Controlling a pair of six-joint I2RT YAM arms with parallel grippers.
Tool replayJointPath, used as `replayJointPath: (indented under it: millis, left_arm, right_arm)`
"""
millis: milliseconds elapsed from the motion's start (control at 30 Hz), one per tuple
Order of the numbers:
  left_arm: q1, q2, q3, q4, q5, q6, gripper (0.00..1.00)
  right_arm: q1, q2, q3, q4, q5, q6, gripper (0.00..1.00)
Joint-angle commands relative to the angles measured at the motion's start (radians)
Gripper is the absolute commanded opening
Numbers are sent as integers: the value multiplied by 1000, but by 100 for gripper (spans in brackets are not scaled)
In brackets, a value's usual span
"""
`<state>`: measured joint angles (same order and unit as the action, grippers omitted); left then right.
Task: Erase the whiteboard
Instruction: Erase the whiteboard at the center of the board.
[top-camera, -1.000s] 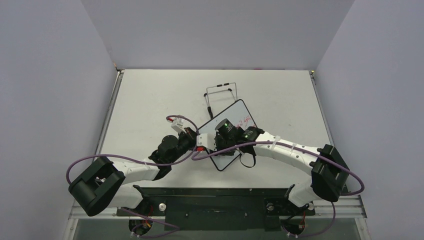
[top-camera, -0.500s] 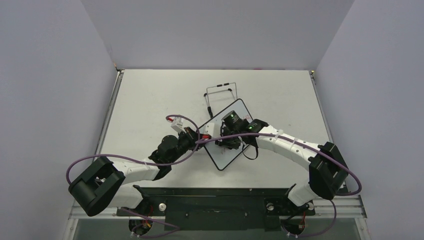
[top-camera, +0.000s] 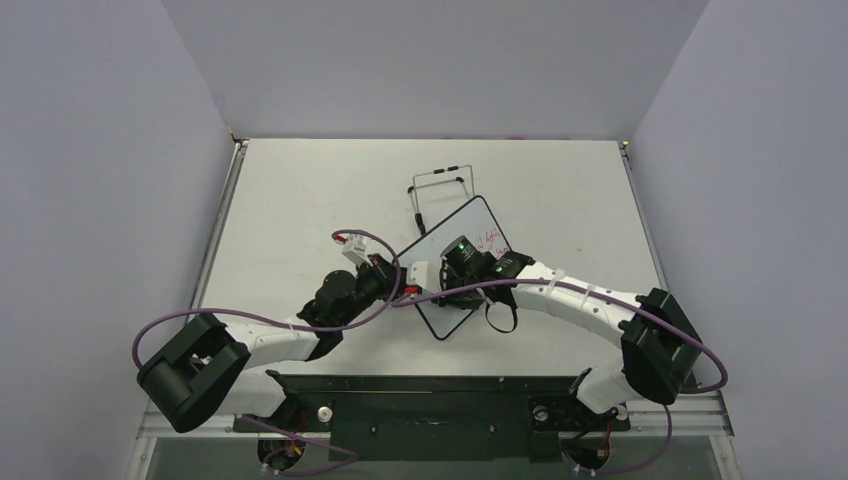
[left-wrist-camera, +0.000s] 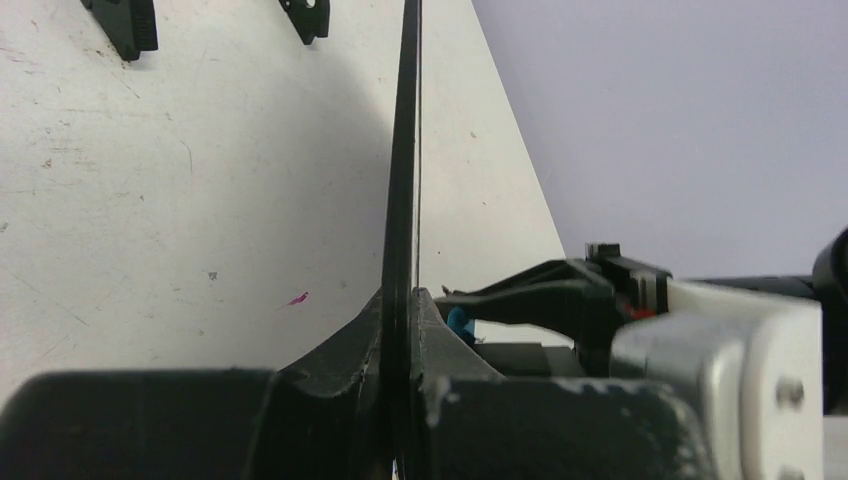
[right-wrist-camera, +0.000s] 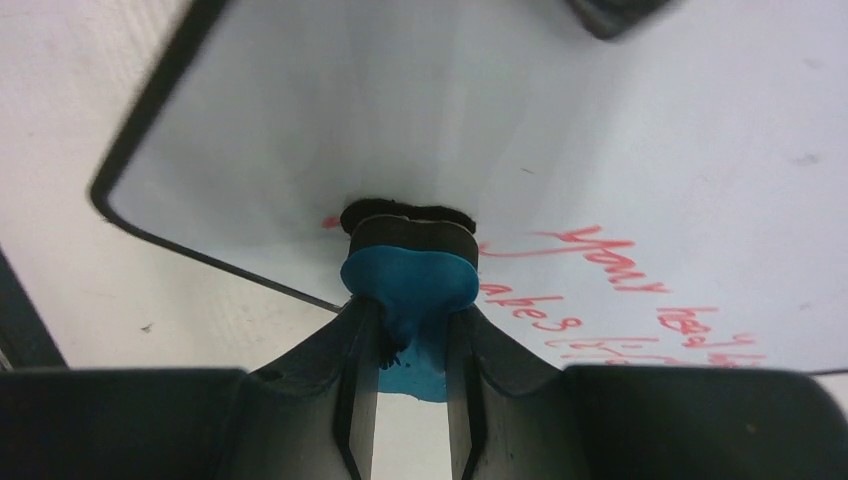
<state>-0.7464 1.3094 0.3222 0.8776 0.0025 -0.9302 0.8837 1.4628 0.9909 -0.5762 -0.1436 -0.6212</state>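
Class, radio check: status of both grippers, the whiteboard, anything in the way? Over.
Left gripper shut on whiteboard edge. Right gripper shut on blue eraser, pressed to board. Red writing unwiped. Wire stand beyond far corner.

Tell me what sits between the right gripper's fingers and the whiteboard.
A blue eraser, clamped in the right gripper, its dark felt side against the whiteboard beside the red writing. The right wrist view shows it.

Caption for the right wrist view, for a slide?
Right gripper holds blue eraser to the whiteboard, beside red writing.
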Motion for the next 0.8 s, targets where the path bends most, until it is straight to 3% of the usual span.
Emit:
replayJointPath:
  millis: [0,167,433,633,767]
  left_arm:
    - [-15,-25,48,172,81,-44,0]
    - [-15,-34,51,155,79,-40,0]
    - [-15,-16,57,170,87,-44,0]
    - [-16,-25,45,169,84,-41,0]
    - [-15,-9,45,188,93,-45,0]
  right_arm:
    - [-82,27,95,47,21,77,0]
    - [-88,64,164,22,-5,99,0]
    - [23,61,90,-25,-112,33,0]
    - [-122,57,109,33,-126,81,0]
    - [-149,47,135,100,-88,106,0]
